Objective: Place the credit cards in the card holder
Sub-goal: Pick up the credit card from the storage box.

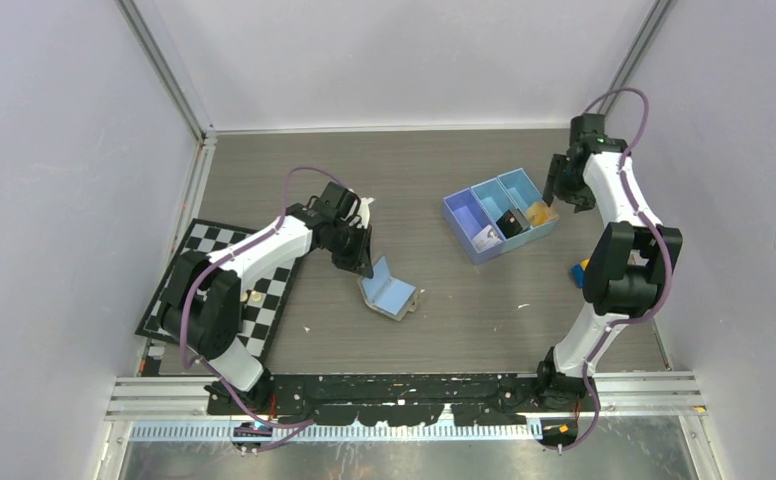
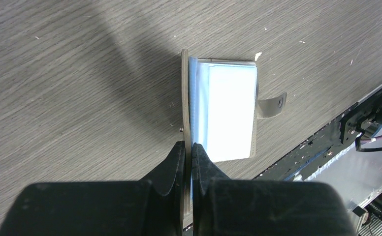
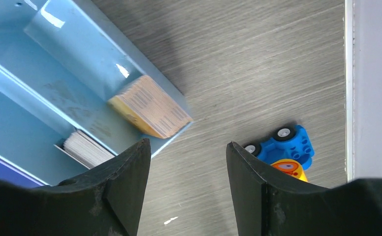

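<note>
At the far left a black-and-white checkerboard mat lay on the grey wood-grain tabletop, well behind the left jaws, under the left arm. The left jaws were pressed together on one cover of the card holder, pinching the thin grey-taupe flap so that it stood on edge between the two fingers. In the left wrist view the holder's other half lay flat on the tabletop just to the right of those jaws, with its pale blue inside facing up. Its snap tab stuck out from the far side, away from the jaws.

Further right, well apart from the holder, stood a blue three-compartment tray. The right jaws hung over its rightmost end, spread wide apart and gripping nothing. In the right wrist view an orange card leaned tilted in the corner of the tray's end compartment, ahead of the left finger and touching neither finger. Whether it was one card or a small stack could not be told. Some whitish cards sat in the next compartment, just beside that same finger. A small dark object showed in the middle compartment in the top view, too small to name.

Outside the tray, ahead of the right finger, a blue toy car rested on the tabletop near the side wall
</note>
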Available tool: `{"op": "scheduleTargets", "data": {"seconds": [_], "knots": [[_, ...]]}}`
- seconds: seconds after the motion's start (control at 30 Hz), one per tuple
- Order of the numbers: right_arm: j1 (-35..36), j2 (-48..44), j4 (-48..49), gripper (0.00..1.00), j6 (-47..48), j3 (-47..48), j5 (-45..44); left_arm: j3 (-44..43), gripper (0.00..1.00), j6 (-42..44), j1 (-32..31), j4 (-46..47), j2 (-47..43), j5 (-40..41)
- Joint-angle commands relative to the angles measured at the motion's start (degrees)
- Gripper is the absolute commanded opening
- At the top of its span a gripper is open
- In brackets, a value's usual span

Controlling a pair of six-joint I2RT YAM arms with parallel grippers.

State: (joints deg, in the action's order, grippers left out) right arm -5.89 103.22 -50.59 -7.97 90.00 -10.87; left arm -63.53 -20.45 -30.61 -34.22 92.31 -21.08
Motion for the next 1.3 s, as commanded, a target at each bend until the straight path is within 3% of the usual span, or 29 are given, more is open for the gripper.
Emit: {"op": "scheduleTargets", "data": {"seconds": [0.0, 0.2, 0.47, 0.77, 1.27], "knots": [[-2.1, -1.3, -1.9, 0.63, 5.7, 1.2, 8.4, -1.6, 0.00, 1.1, 0.2, -0.4, -1.3, -2.3], [-2.2, -4.3, 3.0, 0.65, 12.0, -4.0, 13.4, -1.6, 0.00, 1.3, 0.2, -0.5, -1.2, -2.3], [-2.2, 0.9, 0.7, 0.66, 15.0, -0.6, 7.7, -1.9, 0.00, 1.5, 0.2, -0.9, 0.6, -3.4], [-1.9, 5.7, -0.4, 0.67, 18.7, 1.6, 14.2, -2.1, 0.00, 1.6, 0.2, -1.2, 1.5, -3.7], [-1.8, 8.4, 0.0, 0.64, 18.6, 4.4, 3.6, -2.3, 0.00, 1.7, 0.2, -1.4, 2.5, -4.0]]}}
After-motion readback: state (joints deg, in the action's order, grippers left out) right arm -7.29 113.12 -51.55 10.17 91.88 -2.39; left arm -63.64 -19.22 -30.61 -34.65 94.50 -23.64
